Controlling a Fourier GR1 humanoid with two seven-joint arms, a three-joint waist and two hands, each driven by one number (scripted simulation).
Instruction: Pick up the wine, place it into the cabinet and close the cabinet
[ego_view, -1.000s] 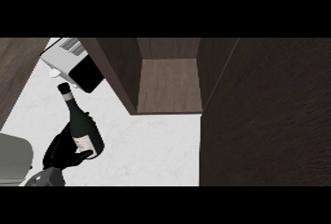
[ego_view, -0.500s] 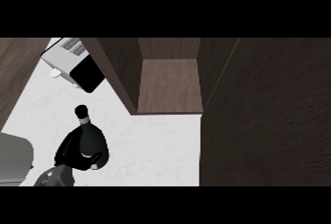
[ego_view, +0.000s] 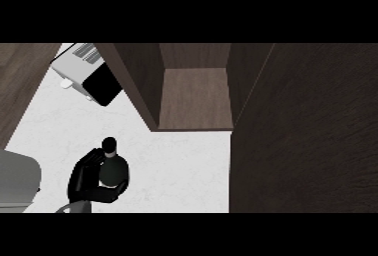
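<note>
Carrying the wine bottle (ego_view: 111, 167) well means keeping it upright in the left robot hand (ego_view: 87, 177), whose fingers curl round its body above the white bench (ego_view: 184, 165), then swinging right and forward into the open cabinet (ego_view: 193, 97) without clipping its side wall.

- The wine bottle (ego_view: 112, 167), earlier tilted with its neck toward the toaster, now stands nearly upright, seen from above.
- The left hand (ego_view: 87, 176), curled round it, now sits a little nearer the open cabinet (ego_view: 193, 97) than before.
</note>
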